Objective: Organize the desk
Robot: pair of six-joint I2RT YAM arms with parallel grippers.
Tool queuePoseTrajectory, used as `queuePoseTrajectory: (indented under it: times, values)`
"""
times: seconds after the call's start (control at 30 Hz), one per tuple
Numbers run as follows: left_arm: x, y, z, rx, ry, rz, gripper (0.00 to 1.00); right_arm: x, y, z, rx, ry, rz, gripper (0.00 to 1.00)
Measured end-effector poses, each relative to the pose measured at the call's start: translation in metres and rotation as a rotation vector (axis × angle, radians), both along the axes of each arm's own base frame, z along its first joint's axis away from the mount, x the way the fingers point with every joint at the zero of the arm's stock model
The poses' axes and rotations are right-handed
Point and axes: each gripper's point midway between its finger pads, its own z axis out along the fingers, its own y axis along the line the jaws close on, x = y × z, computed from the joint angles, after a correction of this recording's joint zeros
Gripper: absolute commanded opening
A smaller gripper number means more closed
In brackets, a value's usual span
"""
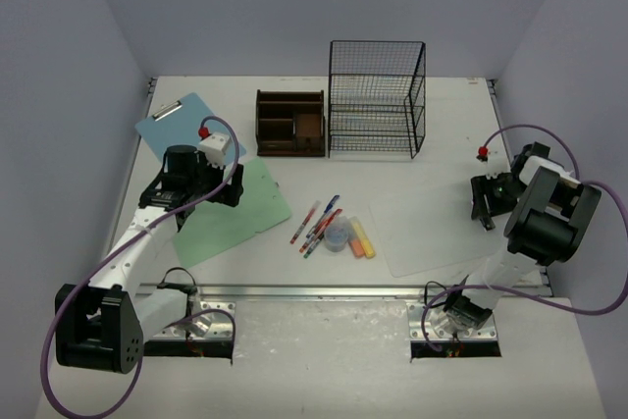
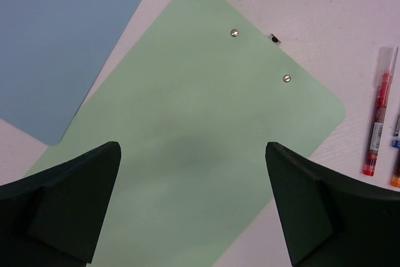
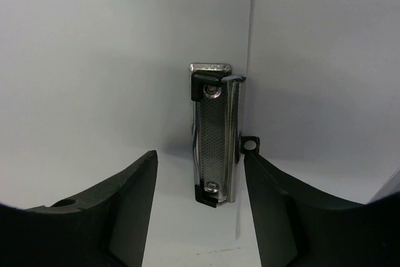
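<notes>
The surface (image 1: 294, 179) carries everything, wire rack (image 1: 377, 97) at its far edge. Near-left of the rack, your left end effector (image 2: 194, 154) hangs spread over the green clipboard (image 2: 187, 92). Near-right, the right end effector (image 3: 200, 154) sits parted astride a metal clip (image 3: 212, 129), likely to pinch it.

2 arms, same build. left arm (image 1: 147, 242): white tube links, chunky black joint housings, black block down at base. right arm (image 1: 545, 218): same deal, big rounded black housing. left purple cable (image 1: 49, 340) thin, runs in big loop; right purple cable (image 1: 613, 242) same colour. white camera box (image 1: 218, 147) on left wrist, left red cap (image 1: 204, 131) beside it; right red cap (image 1: 482, 153) matches.

left gripper (image 2: 192, 148): fingers (image 2: 69, 198) matte, blackish green, blunt wedges. right gripper (image 3: 200, 154): fingers (image 3: 125, 211) same dark finish, curved edges, 1 small round hole (image 3: 62, 203).
</notes>
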Motion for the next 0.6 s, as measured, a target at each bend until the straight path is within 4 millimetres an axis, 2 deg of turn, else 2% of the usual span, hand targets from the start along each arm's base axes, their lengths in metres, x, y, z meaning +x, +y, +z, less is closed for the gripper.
queuePoseTrajectory:
  times: [0.23, 0.3, 0.43, 0.5, 0.6]
  values:
    - [0.001, 0.001, -0.001, 0.006, 0.007, 0.006, 1.0, 0.007, -0.009, -0.004, -0.042, -0.024, 0.019, 0.58]
    - [0.001, 0.002, -0.002, 0.007, 0.012, 0.007, 1.0, 0.009, -0.011, -0.004, -0.053, -0.032, 0.02, 0.55]
    - [0.0, 0.002, -0.007, 0.01, 0.031, 0.009, 1.0, 0.012, -0.014, -0.004, -0.066, -0.047, 0.017, 0.45]
    - [0.0, 0.002, -0.009, 0.01, 0.041, 0.009, 1.0, 0.014, -0.015, -0.004, -0.072, -0.052, 0.017, 0.37]
    - [-0.001, 0.002, -0.013, 0.011, 0.054, 0.009, 1.0, 0.015, -0.017, -0.005, -0.077, -0.058, 0.02, 0.29]
